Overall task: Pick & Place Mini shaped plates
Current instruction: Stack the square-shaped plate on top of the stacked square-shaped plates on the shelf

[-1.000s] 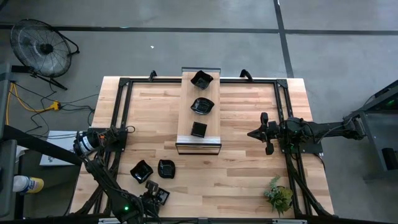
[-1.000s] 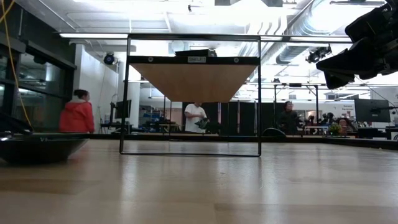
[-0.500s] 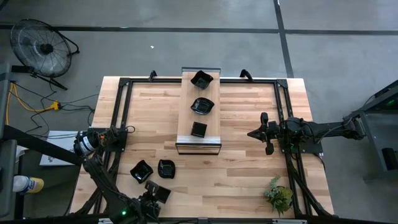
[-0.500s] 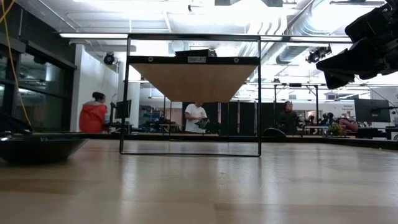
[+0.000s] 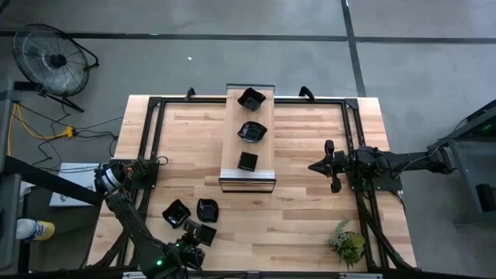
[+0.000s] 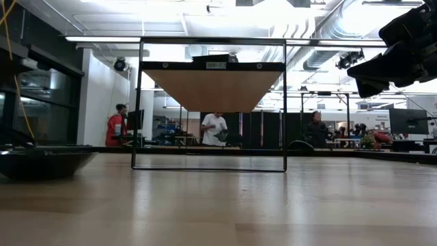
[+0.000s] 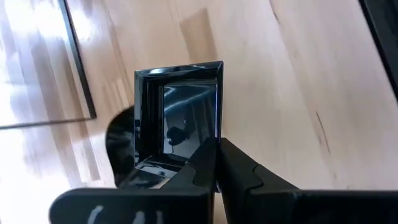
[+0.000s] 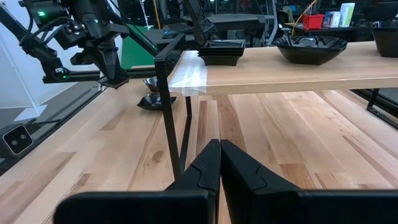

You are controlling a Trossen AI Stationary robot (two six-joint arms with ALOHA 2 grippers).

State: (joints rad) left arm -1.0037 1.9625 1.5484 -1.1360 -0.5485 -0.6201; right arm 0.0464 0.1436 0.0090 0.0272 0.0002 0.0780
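Left gripper carries a square plate near the raised shelf

The wooden counter [image 5: 310, 225] bears a raised shelf [image 5: 248, 172] in its middle, and mini shaped plates sit on this shelf: one at the far end [image 5: 252, 98], one in the middle [image 5: 252, 132], a stack of square ones at the near end [image 5: 248, 161]. Two more plates [image 5: 177, 212] [image 5: 207, 209] lie on the counter, left of the shelf's near end. Just nearer than those, the left gripper [image 5: 194, 236] has its fingers clamped on the rim of a square plate [image 7: 177, 134]. The right gripper [image 5: 331, 167] waits right of the shelf, fingers together. To do this step well, I think the plate should stay level, clear the shelf's frame, and come down on the stack of square plates at the shelf's near end.
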